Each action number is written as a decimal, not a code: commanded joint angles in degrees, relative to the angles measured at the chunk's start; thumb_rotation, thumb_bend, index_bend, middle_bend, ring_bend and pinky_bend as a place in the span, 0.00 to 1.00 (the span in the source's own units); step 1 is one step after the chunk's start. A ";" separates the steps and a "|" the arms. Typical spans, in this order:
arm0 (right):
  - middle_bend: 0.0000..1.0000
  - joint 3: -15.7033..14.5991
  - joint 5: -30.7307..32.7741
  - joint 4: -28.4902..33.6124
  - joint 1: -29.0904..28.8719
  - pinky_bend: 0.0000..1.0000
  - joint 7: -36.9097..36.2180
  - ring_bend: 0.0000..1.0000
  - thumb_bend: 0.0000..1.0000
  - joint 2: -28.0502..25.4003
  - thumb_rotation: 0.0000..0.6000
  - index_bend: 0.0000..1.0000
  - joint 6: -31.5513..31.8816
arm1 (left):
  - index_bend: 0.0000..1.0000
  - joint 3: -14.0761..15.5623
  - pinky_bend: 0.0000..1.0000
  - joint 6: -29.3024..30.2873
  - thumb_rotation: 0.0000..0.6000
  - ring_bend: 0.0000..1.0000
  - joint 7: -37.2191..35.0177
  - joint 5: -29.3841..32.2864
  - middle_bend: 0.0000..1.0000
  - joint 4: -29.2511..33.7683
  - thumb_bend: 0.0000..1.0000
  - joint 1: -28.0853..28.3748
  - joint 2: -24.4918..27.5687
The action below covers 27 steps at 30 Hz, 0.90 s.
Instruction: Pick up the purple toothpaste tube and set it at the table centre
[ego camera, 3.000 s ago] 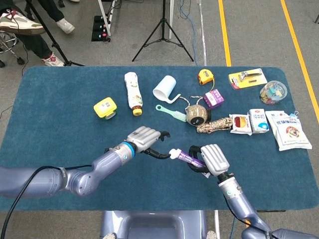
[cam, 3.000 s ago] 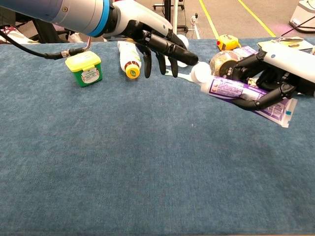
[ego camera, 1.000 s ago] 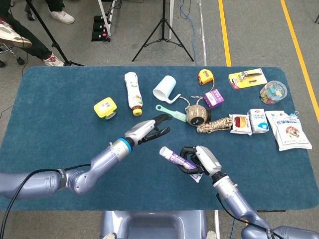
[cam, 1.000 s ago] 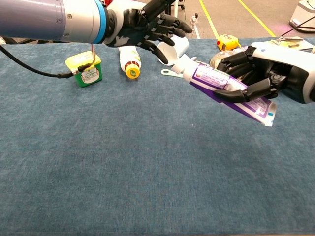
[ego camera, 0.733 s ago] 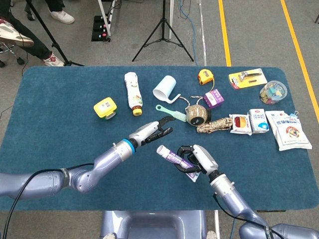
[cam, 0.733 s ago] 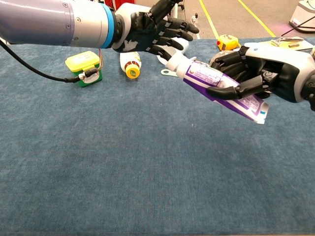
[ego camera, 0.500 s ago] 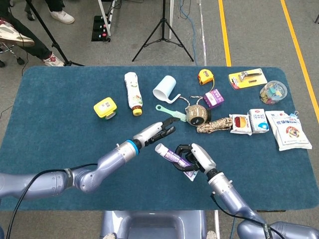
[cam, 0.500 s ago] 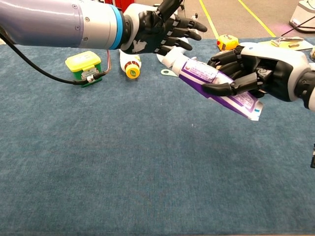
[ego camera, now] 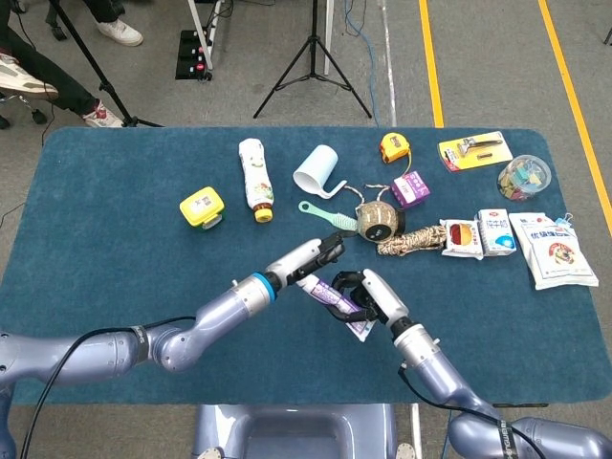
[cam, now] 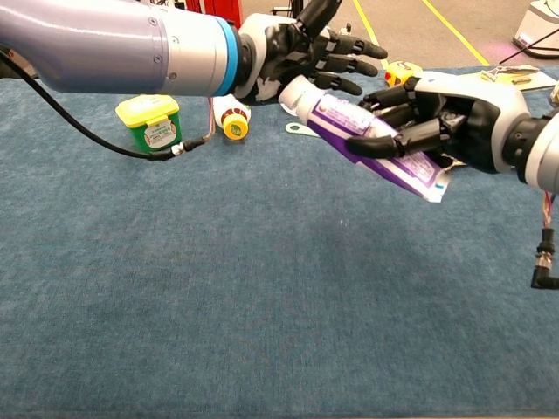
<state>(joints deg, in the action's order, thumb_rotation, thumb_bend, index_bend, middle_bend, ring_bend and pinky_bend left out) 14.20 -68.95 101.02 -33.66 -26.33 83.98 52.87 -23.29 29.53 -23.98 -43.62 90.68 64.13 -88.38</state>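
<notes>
Fingers point(cam: 384, 144) of our right hand point(cam: 437, 109) wrap around the purple toothpaste tube point(cam: 371, 140), holding it lifted off the blue table point(cam: 262, 297), white cap toward our left, crimped end toward our right and tilted down.

Left hand point(cam: 301, 52): fingers spread apart, holding nothing; palm just behind the tube's cap. We cannot tell whether it touches the cap.

Tube location, head view: above the cloth near the table's middle, slightly toward the near edge, between our 2 hands point(ego camera: 335, 295).

Other items on the table:
- yellow box point(ego camera: 202, 207), left of centre
- white bottle point(ego camera: 254, 178) lying down, orange cap toward us
- white cup point(ego camera: 316, 171) on its side
- green comb point(ego camera: 328, 217)
- twine ball point(ego camera: 377, 221)
- yellow tape measure point(ego camera: 394, 147)
- small purple box point(ego camera: 410, 188)
- razor on a yellow card point(ego camera: 473, 150)
- clear jar point(ego camera: 523, 177) of clips
- white packets point(ego camera: 521, 239) at the right edge
</notes>
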 commanded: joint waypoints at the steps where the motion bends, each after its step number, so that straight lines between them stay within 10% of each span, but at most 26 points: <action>1: 0.84 1.08 0.70 0.25 -0.48 1.00 -0.76 1.00 0.48 -0.05 0.97 0.76 -0.38 | 0.01 -0.23 0.16 0.06 0.00 0.00 -0.37 -0.30 0.00 -0.34 0.04 0.06 -0.97; 27: 0.85 3.37 1.16 0.18 -1.11 1.00 -3.08 1.00 0.48 0.70 0.97 0.77 0.19 | 0.00 -2.93 0.16 -2.31 0.00 0.00 -4.38 1.54 0.00 -1.26 0.04 -0.57 -2.59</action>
<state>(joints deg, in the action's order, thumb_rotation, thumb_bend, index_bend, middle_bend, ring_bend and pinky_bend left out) 17.51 -67.79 101.30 -34.78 -29.34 84.63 52.99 -26.20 27.30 -28.31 -42.07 89.38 63.55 -90.97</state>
